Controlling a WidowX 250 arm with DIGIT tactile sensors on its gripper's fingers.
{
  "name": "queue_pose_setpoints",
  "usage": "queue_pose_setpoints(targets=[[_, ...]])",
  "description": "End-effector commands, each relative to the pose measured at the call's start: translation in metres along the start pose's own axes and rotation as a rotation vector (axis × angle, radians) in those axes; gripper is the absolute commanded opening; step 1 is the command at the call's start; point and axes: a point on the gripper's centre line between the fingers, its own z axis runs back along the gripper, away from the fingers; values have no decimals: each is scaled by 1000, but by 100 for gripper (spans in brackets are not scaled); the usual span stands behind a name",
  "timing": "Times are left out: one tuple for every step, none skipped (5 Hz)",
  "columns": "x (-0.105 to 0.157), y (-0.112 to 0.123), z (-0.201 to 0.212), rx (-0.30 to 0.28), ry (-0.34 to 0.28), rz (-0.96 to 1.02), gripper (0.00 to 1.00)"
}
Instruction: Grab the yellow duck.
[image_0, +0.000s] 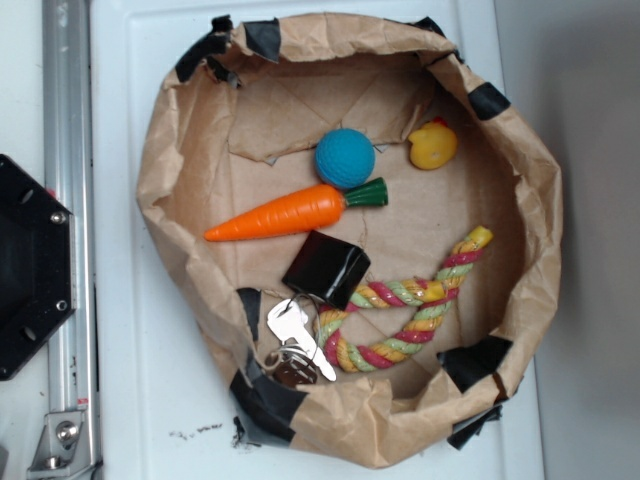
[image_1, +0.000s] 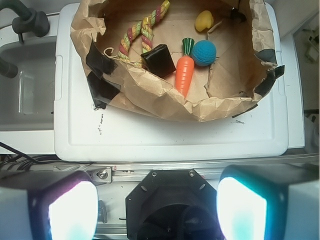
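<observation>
No legible writing anywhere. Yellow duck (image_0: 433, 146) upper right inside paper-lined bowl (image_0: 180, 150), just right of blue ball (image_0: 345, 158). Keys (image_0: 293, 340) show only in exterior view. Wrist view only: gripper (image_1: 157, 207), fingers (image_1: 70, 210) spread wide, holding nothing, low in frame.

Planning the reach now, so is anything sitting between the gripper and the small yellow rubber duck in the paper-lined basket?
Yes. In the wrist view the gripper sits outside the crumpled brown paper basket, whose near wall rises first. Beyond it the orange plastic carrot and blue textured ball lie short of the small yellow rubber duck at the far side.
</observation>
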Motion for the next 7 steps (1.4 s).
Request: queue_pose_setpoints(targets=[[0,0,0,0,0,0,100],[49,13,-15,38,-150,21,100],[97,23,-55,57,-126,-39,100],[143,28,-104,113,-188,-99,100],[164,45,-153,147,-190,-66,100],[177,55,-176,107,-184,-55,100],[186,68,-196,148,-157,-36,100]])
